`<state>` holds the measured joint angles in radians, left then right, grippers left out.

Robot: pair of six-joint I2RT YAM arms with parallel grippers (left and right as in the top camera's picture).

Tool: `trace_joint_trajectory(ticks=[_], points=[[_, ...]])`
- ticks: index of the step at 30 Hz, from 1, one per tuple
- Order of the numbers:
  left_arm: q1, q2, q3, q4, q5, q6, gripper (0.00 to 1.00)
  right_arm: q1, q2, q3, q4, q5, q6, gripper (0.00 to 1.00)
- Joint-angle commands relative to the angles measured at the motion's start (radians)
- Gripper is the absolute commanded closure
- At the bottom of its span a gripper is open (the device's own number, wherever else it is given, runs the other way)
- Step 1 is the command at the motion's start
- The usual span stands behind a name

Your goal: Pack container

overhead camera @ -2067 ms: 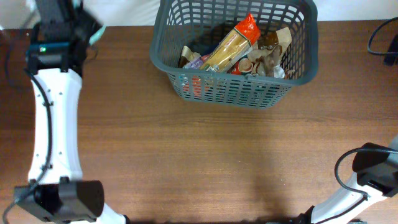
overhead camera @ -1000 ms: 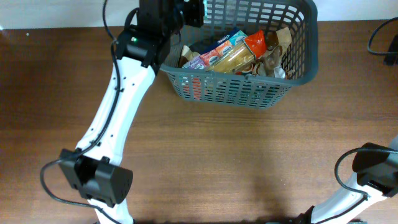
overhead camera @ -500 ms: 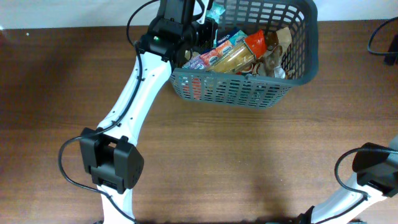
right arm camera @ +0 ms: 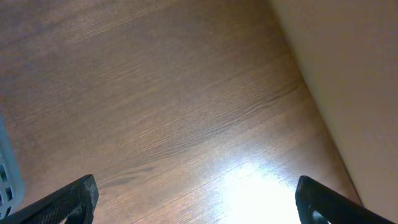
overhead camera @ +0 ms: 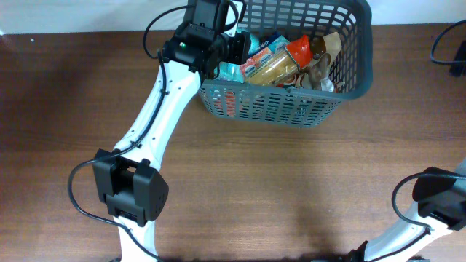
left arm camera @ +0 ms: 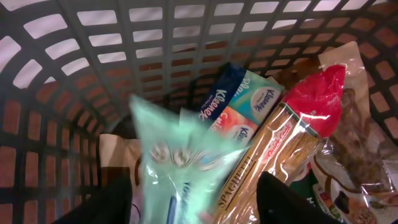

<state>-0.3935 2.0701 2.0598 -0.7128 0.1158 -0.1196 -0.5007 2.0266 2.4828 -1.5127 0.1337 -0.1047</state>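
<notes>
Spaghetti pack beside tissue pack — both in the container

Robotics test bench, probably in a lab or workroom rather than a home, though little shows beyond the table. A brown wood-grain table fills the overhead view. Two white robot arms with black joints stand at its near edge: the left arm stretches to the far edge, and the right arm sits at the near right corner. A black cable loops at the far right corner. Past the far edge lies a plain pale surface. A dark grey plastic basket at the far edge holds shop goods, among them a spaghetti packet and a tissue pack.
</notes>
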Motion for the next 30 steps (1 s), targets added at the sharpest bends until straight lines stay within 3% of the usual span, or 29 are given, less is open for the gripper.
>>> trace_joint_trajectory(ticks=[1, 13, 21, 30], points=[[0.003, -0.01, 0.008, 0.012, -0.009, 0.01, 0.4, -0.004, -0.008, 0.002, 0.003, 0.009, 0.006, 0.01], [0.015, -0.023, 0.029, 0.112, -0.029, 0.057, 0.39, -0.004, -0.008, 0.002, 0.002, 0.009, 0.006, 0.01], [0.073, -0.107, 0.219, 0.088, -0.251, 0.057, 0.34, -0.004, -0.008, 0.002, 0.003, 0.009, 0.006, 0.01], [0.206, -0.297, 0.277, -0.088, -0.519, 0.057, 0.31, -0.004, -0.008, 0.002, 0.003, 0.009, 0.006, 0.01]])
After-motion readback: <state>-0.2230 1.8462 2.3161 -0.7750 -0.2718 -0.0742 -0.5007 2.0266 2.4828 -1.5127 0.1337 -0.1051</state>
